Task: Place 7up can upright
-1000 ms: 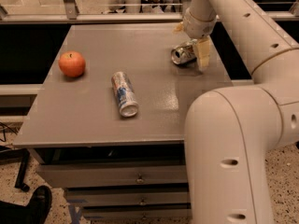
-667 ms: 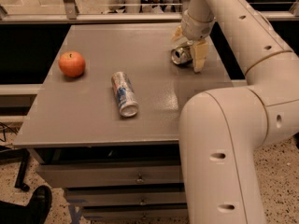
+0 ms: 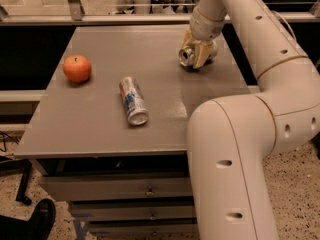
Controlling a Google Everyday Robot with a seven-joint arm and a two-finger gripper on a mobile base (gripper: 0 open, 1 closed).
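Observation:
The 7up can point(image 3: 186, 57) lies on its side at the far right of the grey table point(image 3: 95, 129), its silver top facing left and toward me. My gripper point(image 3: 196, 52) comes down on it from above, with one yellowish finger point(image 3: 204, 54) on the can's near side and the other behind it. The fingers are closing around the can's body. The can is low, at or just above the tabletop; I cannot tell whether it touches.
A red-orange apple point(image 3: 77, 68) sits at the table's left. A slimmer silver can with blue and red print point(image 3: 133, 100) lies on its side mid-table. My arm's large white links point(image 3: 235, 159) fill the right foreground. Drawers point(image 3: 145, 191) are below the tabletop, and a metal rail point(image 3: 125, 19) runs behind.
The gripper and the 7up can have shifted slightly left together. The apple and the slim can have not moved.

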